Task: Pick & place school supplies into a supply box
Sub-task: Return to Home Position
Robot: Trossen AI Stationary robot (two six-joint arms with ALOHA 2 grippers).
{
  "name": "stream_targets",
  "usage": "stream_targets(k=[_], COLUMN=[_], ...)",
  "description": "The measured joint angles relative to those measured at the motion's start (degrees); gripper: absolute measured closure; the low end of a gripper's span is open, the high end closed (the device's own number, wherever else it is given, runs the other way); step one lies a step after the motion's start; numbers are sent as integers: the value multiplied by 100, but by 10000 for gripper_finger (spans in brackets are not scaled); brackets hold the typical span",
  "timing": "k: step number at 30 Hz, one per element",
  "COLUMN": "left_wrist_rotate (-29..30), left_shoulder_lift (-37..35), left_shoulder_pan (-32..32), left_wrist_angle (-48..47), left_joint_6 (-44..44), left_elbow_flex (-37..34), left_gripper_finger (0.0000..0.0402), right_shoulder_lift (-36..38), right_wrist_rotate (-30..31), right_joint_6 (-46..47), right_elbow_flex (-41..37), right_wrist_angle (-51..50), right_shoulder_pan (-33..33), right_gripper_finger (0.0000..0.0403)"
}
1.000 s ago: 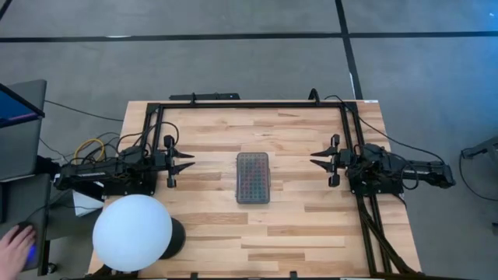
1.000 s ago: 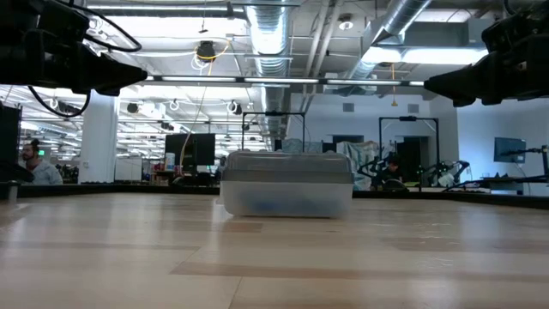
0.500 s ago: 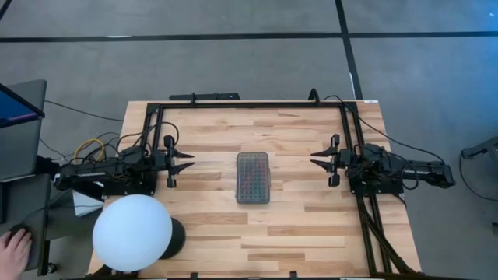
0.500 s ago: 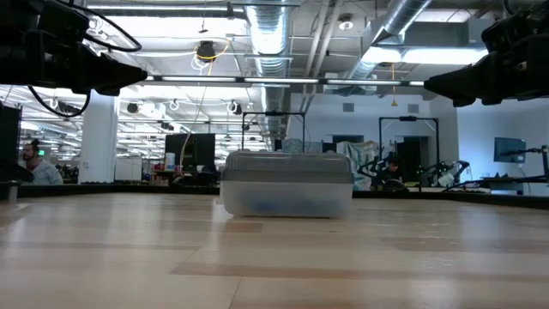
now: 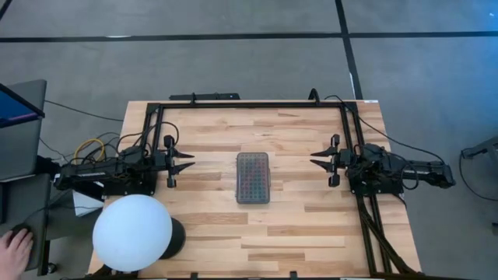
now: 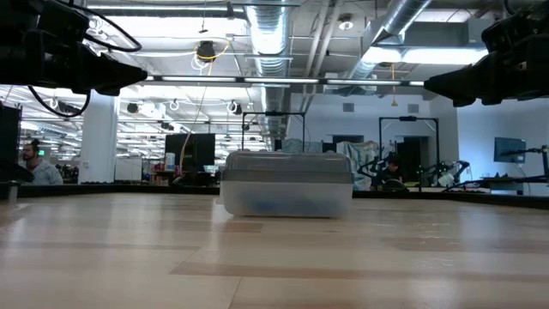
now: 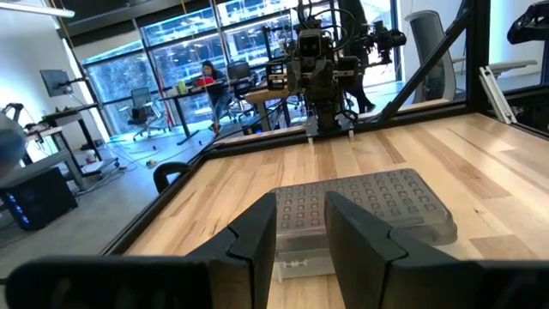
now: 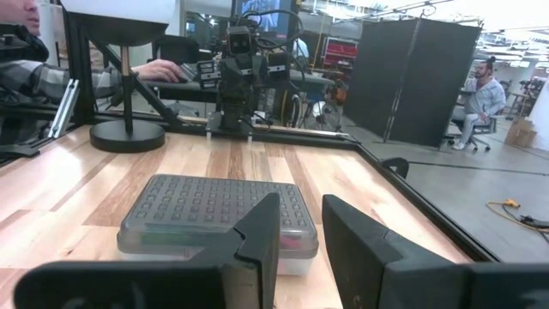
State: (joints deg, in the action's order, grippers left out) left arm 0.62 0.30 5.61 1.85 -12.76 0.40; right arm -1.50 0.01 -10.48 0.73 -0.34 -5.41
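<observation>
A: Wooden bench (image 5: 311, 225), then. Where's the box (image 5: 253, 177)?
B: Mid-bench, lid down, colours faint through it, midway between the arms.
A: And the arms?
B: Left end effector (image 5: 187, 162) and right end effector (image 5: 317, 162) sit at their own sides, well apart from the box, fingers slightly apart, holding nothing.
A: Which step?
B: Parking at home, I'd judge. Packing looks done, so next calls only for rest.

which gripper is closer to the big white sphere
Left. The left gripper hangs close by the white sphere; the right gripper is across the table, beyond the supply box.
</observation>
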Motion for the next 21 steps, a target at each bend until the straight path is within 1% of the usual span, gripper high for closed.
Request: stream_targets(k=[21], left_wrist_rotate=[0], left_shoulder_lift=[0], left_shoulder_pan=[0], left_wrist_angle=[2], left_joint_6=[-22], left_elbow_flex=[1], left_gripper_finger=[305], right_shoulder_lift=[2], right_wrist_rotate=[0], right_joint_6=[-1], right_elbow_flex=[0], right_wrist_angle=[0], right_shoulder_pan=[0], right_gripper_finger=[317])
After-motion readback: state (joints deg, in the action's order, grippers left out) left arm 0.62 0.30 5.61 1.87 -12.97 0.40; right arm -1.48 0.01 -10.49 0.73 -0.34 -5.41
